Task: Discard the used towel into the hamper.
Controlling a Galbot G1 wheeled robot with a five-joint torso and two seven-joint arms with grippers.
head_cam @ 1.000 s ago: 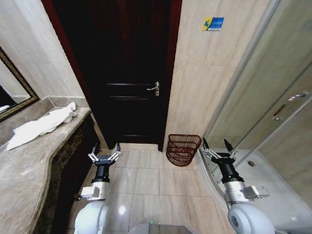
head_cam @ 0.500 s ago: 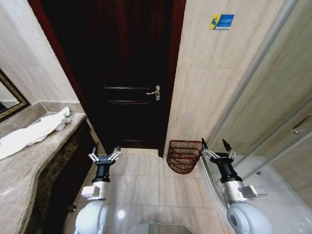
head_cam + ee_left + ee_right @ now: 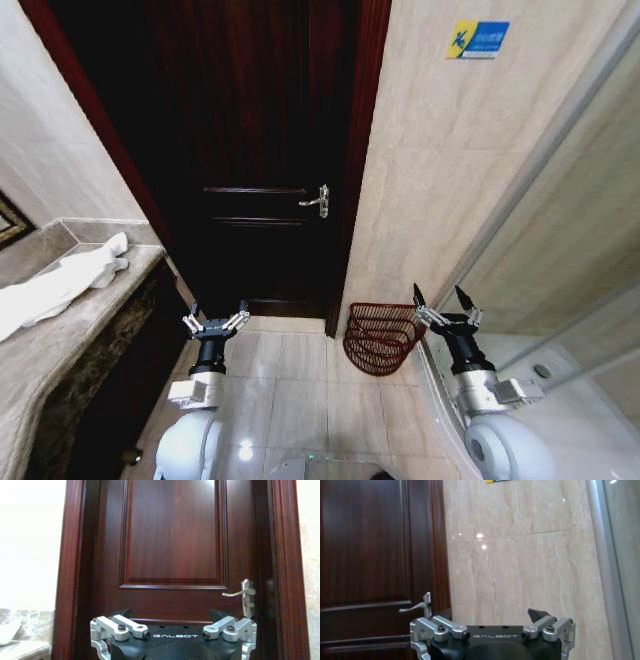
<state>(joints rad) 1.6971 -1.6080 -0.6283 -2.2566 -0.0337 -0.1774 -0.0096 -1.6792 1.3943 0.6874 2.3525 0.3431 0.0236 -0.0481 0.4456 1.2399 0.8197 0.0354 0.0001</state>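
Observation:
A white crumpled towel [image 3: 55,285] lies on the marble counter [image 3: 60,360] at the far left of the head view. The hamper [image 3: 383,336], a small reddish-brown slatted basket, stands on the floor against the wall beside the door. My left gripper [image 3: 215,318] is held up low in front of me, open and holding nothing, well to the right of the towel. My right gripper [image 3: 445,302] is open too, just right of the hamper's rim. In the wrist views both grippers [image 3: 170,617] [image 3: 490,615] point at the door and wall.
A dark wooden door [image 3: 255,150] with a metal handle [image 3: 317,201] is straight ahead. A glass shower enclosure [image 3: 560,250] runs along the right. Tiled floor [image 3: 290,380] lies between counter and hamper. A mirror frame edge [image 3: 8,222] shows at far left.
The whole view has shifted: the camera has moved forward, closer to the door, so the counter and towel slid toward the left edge. Both grippers stay open in the same pose.

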